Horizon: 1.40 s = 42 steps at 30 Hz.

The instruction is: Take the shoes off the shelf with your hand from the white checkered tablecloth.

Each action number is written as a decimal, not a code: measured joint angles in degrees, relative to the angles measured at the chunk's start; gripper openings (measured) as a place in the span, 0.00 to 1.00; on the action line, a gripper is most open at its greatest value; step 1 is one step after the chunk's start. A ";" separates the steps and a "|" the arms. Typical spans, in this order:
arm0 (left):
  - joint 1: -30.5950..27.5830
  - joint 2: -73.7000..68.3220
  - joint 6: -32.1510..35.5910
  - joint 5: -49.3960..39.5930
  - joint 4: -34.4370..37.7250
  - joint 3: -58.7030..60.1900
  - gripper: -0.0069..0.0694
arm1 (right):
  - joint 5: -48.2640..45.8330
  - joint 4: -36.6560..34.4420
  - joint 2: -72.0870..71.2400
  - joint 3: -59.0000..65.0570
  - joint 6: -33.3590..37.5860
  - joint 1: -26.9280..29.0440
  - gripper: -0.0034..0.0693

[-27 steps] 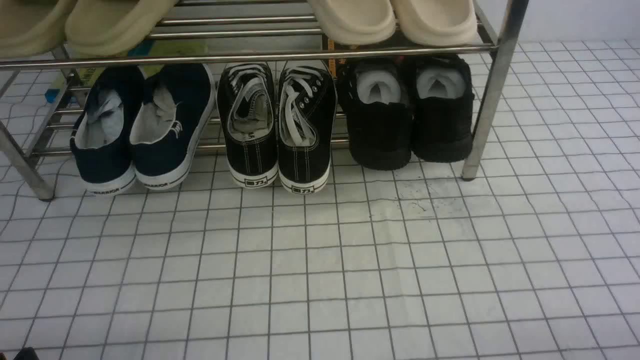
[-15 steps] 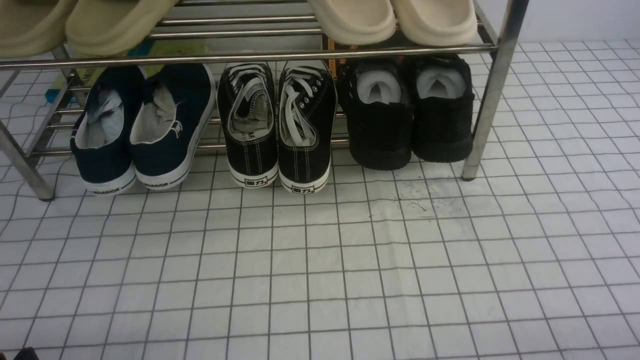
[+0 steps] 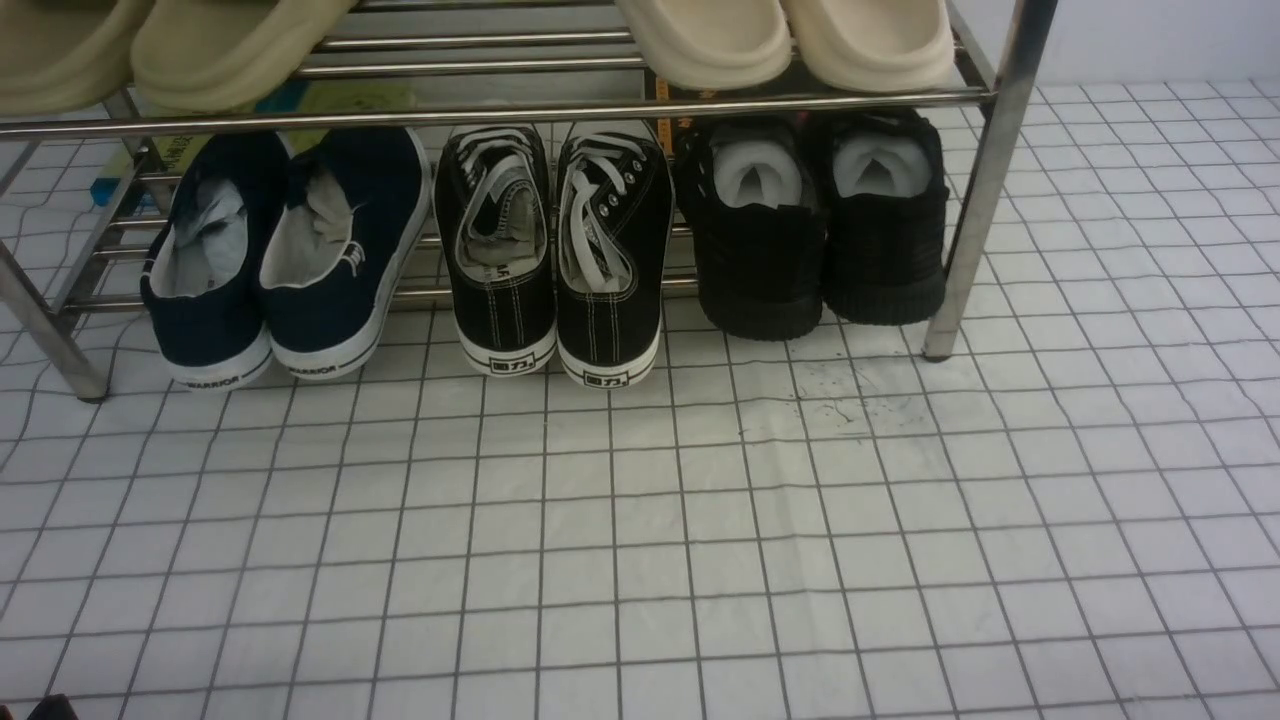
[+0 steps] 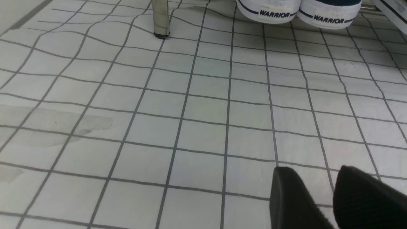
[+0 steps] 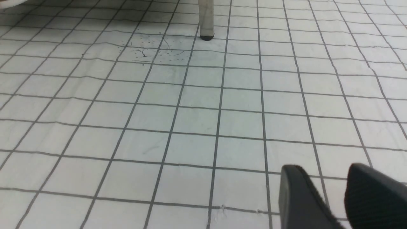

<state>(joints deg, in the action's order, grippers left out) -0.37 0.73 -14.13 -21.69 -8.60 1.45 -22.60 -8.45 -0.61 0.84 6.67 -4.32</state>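
**A:** Nearest things first: how are the grippers?

**B:** Both hang low over the white checkered tablecloth [image 3: 640, 560]. The left gripper [image 4: 313, 173] has its jaws a little apart with cloth showing between them and nothing held. The right gripper [image 5: 321, 168] is the same, slightly parted and empty

**A:** And which way do the shoes lie from them?

**B:** Ahead of both, across bare cloth. The shoes [image 3: 820, 230] sit on the lower tier of the shelf [image 3: 500, 105], at its right end. Their heels face the robot and their toes point away under the bars, so the long axis runs straight away from the jaws

**A:** Which arm is nearer, then?

**B:** The right, I judge. Its wrist camera looks at the right-hand leg [image 5: 206, 19], and in the front view that leg stands just beside the right shoe. The left wrist camera sees only the heels of the navy slip-ons [image 4: 299, 9], at the other end of the tier

**A:** Anything crowding the approach?

**B:** The black canvas sneakers [image 3: 555, 250] stand just beside the left shoe, and the upper front bar crosses right above the openings, so I'd expect a low, heel-on reach
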 joint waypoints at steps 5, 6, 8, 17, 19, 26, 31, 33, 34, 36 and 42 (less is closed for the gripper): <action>0.00 0.00 0.00 0.00 0.00 0.00 0.40 | 0.00 0.00 0.00 0.00 0.00 0.00 0.38; 0.00 0.00 0.00 0.00 0.00 0.00 0.40 | 0.00 0.00 0.00 0.00 0.00 0.00 0.38; 0.00 0.00 0.00 0.00 0.00 0.00 0.40 | 0.00 0.00 0.00 0.00 0.00 0.00 0.38; 0.00 0.00 0.00 0.00 0.00 0.00 0.40 | 0.49 -13.64 0.00 0.14 -7.87 0.00 0.38; 0.00 0.00 0.00 0.00 0.00 0.00 0.40 | 0.49 -22.40 0.00 0.41 -12.43 0.00 0.38; 0.00 0.00 0.00 0.00 0.00 0.00 0.40 | 1.75 -38.20 0.00 0.58 -16.46 0.00 0.38; 0.00 0.00 0.00 0.00 0.00 0.00 0.40 | 2.35 -42.08 0.00 0.58 -16.46 0.00 0.35; 0.00 0.00 0.00 0.00 0.00 0.00 0.40 | 3.34 -42.03 0.00 -0.52 -15.27 0.00 0.29; 0.00 0.00 0.00 0.00 0.00 0.00 0.40 | 4.05 -41.73 0.07 -1.81 -13.50 0.00 0.25; 0.00 0.00 0.00 0.00 0.00 0.00 0.40 | 6.21 -40.60 1.43 -5.66 -8.53 0.00 0.15; 0.00 0.00 0.00 0.00 0.00 0.00 0.40 | 3.63 -35.61 14.63 -19.50 4.41 0.00 0.04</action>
<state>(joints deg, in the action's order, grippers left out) -0.37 0.73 -14.13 -21.69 -8.60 1.45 -18.96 -44.07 14.02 -18.66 11.09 -4.32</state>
